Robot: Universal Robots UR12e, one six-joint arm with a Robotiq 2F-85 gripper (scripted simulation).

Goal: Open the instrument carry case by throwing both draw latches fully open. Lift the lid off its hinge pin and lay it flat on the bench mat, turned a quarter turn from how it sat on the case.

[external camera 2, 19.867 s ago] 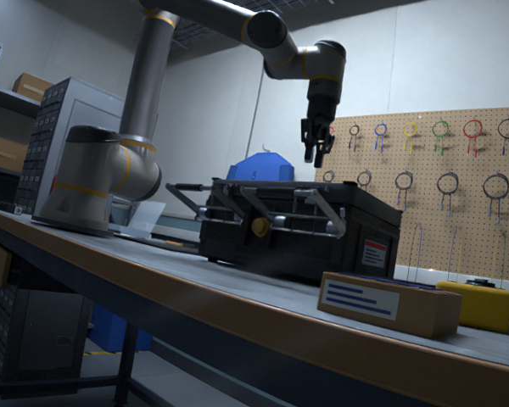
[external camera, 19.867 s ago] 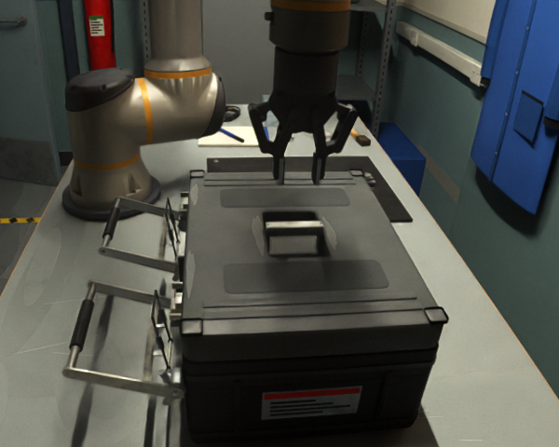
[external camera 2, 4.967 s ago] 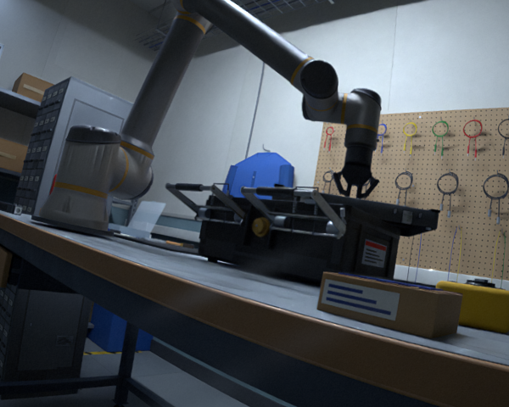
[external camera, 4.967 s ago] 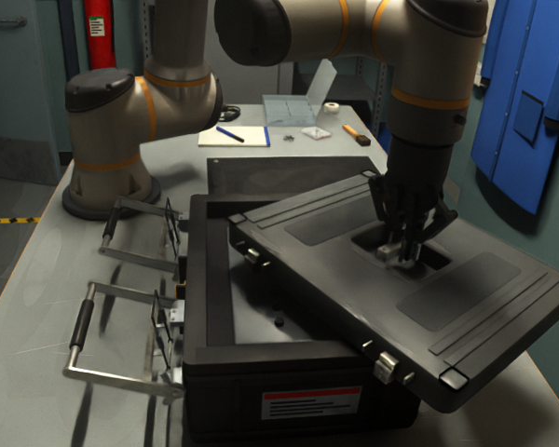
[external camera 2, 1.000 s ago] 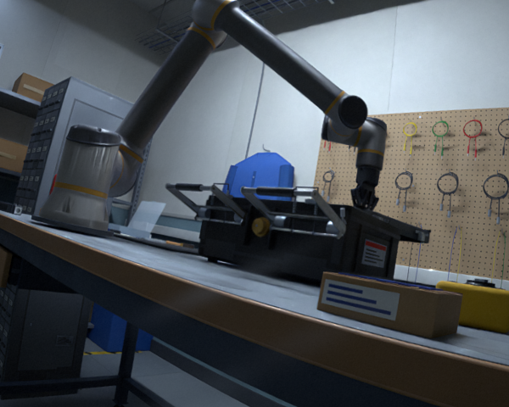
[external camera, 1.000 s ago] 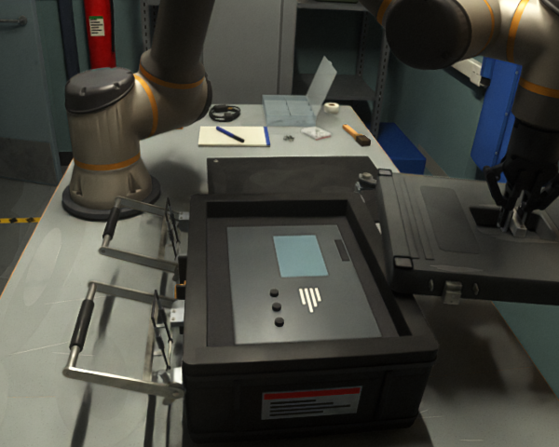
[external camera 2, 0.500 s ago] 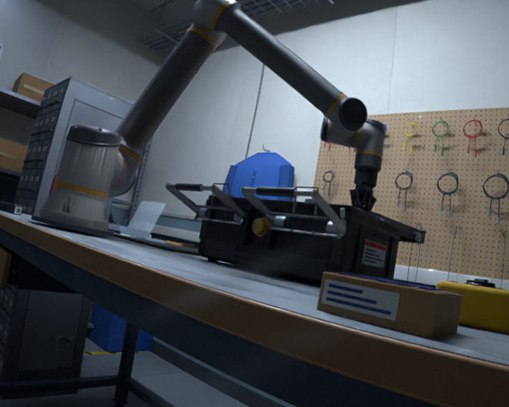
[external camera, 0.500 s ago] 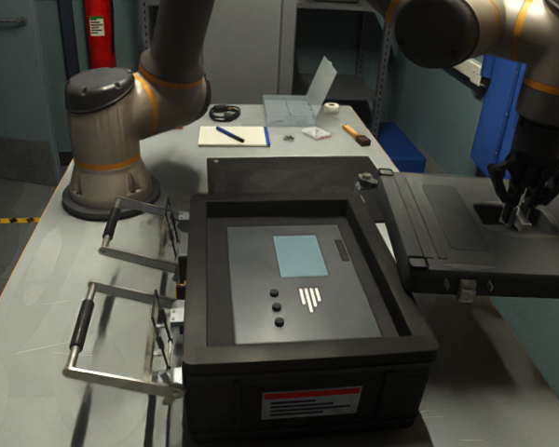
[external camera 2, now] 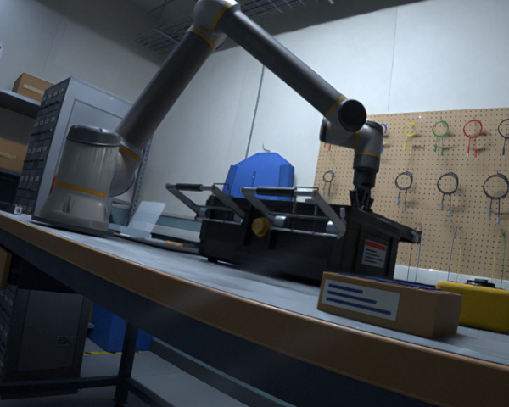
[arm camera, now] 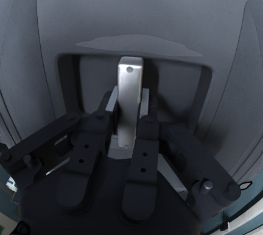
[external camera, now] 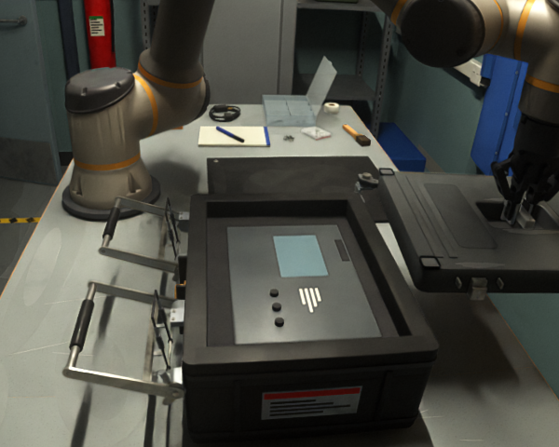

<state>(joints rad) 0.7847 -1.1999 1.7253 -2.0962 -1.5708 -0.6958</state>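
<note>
In the middle of the bench the black carry case (external camera: pixel 304 308) stands open, its instrument panel (external camera: pixel 301 284) showing and both draw latches (external camera: pixel 126 298) thrown out to its left. The lid (external camera: pixel 487 231) hangs level in the air to the right of the case, past the bench edge, carried by my gripper (external camera: pixel 517 216), which is clamped on the lid's metal handle (arm camera: pixel 130 106) inside its recess. The dark bench mat (external camera: pixel 289 175) lies flat behind the case. The hinge pin (external camera: pixel 366 180) sits at the case's rear right corner.
The robot base (external camera: pixel 109 144) stands at the rear left of the bench. A notepad with a pen (external camera: pixel 234 135), a clear box (external camera: pixel 289 110) and small tools lie at the far end. A cardboard box (external camera 2: pixel 388 302) and a yellow case (external camera 2: pixel 481 304) sit near the front edge.
</note>
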